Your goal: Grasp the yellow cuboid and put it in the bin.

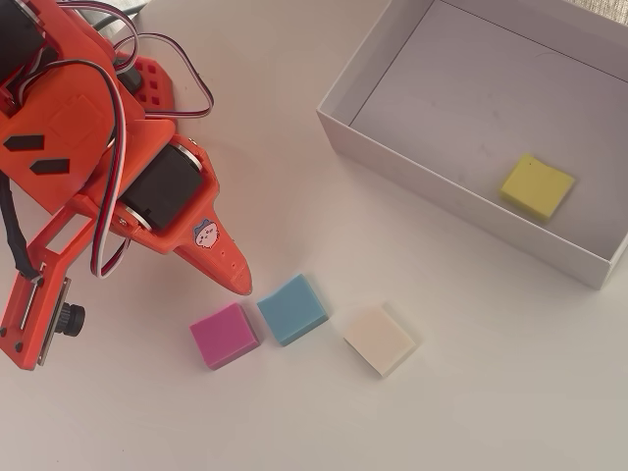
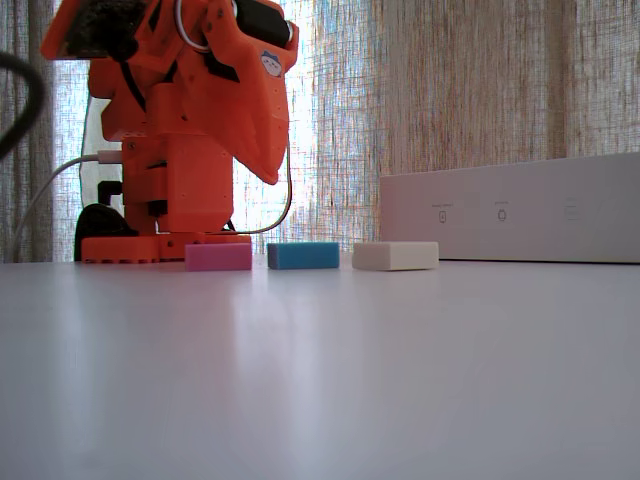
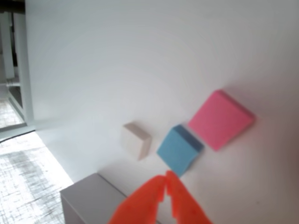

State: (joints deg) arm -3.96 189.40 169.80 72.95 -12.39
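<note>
Yellow cuboid (image 1: 537, 186) lies flat inside the bin (image 1: 461, 201), on the floor near the right end in the overhead view, just off the near wall. Bin sits on the counter (image 1: 442, 412), upper right of that view; in the fixed view only its side wall (image 2: 520, 208) shows. Three other blocks in a row on the counter outside the bin: pink block (image 1: 224, 335), blue block (image 1: 292, 308) just beside it, cream block (image 1: 379, 340) a little apart. Orange hand (image 3: 166, 179) empty, fingers pressed together at the tips, raised above the counter near the pink and blue blocks, touching neither. Arm base (image 2: 165, 200) stands behind the blocks in the fixed view.
</note>
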